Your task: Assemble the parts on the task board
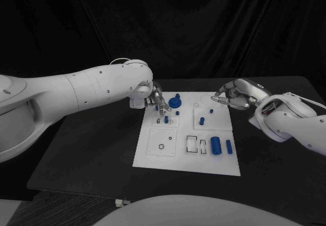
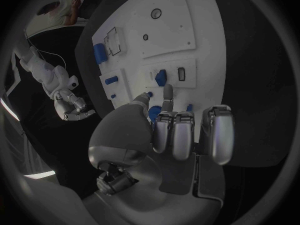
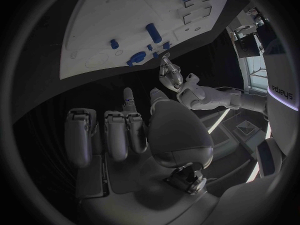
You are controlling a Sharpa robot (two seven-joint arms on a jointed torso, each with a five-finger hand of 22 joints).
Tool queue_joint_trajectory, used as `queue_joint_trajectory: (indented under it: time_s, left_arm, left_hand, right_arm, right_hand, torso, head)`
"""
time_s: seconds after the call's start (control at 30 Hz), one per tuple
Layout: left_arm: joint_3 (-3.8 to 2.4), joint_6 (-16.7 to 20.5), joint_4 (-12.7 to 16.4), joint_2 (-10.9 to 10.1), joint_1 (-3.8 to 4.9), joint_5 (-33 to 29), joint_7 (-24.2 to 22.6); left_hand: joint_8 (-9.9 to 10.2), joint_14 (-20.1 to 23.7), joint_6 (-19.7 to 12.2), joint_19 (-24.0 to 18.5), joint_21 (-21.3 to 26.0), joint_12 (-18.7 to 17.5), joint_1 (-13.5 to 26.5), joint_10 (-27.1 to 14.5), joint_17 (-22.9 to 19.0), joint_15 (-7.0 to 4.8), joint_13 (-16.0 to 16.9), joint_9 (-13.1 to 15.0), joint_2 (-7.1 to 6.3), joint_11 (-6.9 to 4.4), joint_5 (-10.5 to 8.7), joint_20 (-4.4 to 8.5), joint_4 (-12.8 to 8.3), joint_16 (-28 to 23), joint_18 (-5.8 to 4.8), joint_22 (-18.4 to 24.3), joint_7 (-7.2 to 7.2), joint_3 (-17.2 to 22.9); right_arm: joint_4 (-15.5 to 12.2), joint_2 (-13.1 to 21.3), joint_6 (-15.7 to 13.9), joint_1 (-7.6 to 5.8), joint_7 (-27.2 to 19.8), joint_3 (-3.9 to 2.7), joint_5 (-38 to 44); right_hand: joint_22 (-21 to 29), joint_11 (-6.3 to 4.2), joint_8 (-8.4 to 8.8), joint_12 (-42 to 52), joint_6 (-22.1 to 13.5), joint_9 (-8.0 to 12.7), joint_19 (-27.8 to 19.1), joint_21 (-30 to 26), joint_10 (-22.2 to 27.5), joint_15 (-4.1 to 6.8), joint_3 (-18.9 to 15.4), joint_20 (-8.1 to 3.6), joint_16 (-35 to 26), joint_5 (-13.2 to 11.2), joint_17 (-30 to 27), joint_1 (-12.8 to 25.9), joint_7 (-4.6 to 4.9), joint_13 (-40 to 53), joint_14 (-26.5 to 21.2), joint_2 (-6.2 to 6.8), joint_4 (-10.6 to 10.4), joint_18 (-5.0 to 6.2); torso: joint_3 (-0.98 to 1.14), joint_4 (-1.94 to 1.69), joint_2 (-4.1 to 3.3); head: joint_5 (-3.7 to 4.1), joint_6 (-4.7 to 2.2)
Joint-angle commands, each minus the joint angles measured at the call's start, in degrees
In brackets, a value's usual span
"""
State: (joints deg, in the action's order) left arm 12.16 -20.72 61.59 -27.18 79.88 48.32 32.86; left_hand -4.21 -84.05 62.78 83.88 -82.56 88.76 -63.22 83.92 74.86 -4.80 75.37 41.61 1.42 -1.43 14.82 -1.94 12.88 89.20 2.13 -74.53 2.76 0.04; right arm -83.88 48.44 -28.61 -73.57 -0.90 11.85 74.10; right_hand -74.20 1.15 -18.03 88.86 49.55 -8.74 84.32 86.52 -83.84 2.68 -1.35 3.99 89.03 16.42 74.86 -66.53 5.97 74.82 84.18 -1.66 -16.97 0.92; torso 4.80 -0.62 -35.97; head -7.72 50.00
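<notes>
Two robot hands | left robot hand (image 1: 156, 100) empty, above small blue parts | right robot hand (image 1: 234, 94) curled, empty

Inspected for legible markings. One found: in my right wrist view, dark lettering runs along the white casing of my body, reading roughly "sharpa"; the characters are small and bent, so I cannot confirm the spelling. On the task board (image 1: 190, 141) I find outlined shapes but no text, numbers or labels I can read.
</notes>
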Motion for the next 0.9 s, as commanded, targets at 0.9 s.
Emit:
queue_joint_trajectory:
  time_s: [0.9]
  left_arm:
    - [-0.06, -1.25, -1.74, 1.8, -2.16, -0.51, 1.26]
  left_hand:
    - [-1.37, -5.95, 3.09, 3.26, -0.61, 1.24, -0.86, 6.08, 15.14, -0.45, 14.63, 0.2, -0.99, -0.87, 1.84, 0.63, -2.09, 0.8, -0.56, -13.4, -0.89, 3.93]
  right_arm:
    - [-0.1, -0.03, -0.96, 0.14, -0.06, -0.05, 0.11]
  right_hand:
    - [-14.24, 0.3, -0.22, 1.14, 0.34, -0.9, 3.3, -0.57, -6.16, -0.51, -0.44, 0.13, 0.97, 1.02, 15.14, -1.33, 0.08, 15.18, 5.82, -0.84, 0.45, 0.26]
  torso:
    - [0.0, -0.08, 0.03]
  head:
    - [0.07, 0.0]
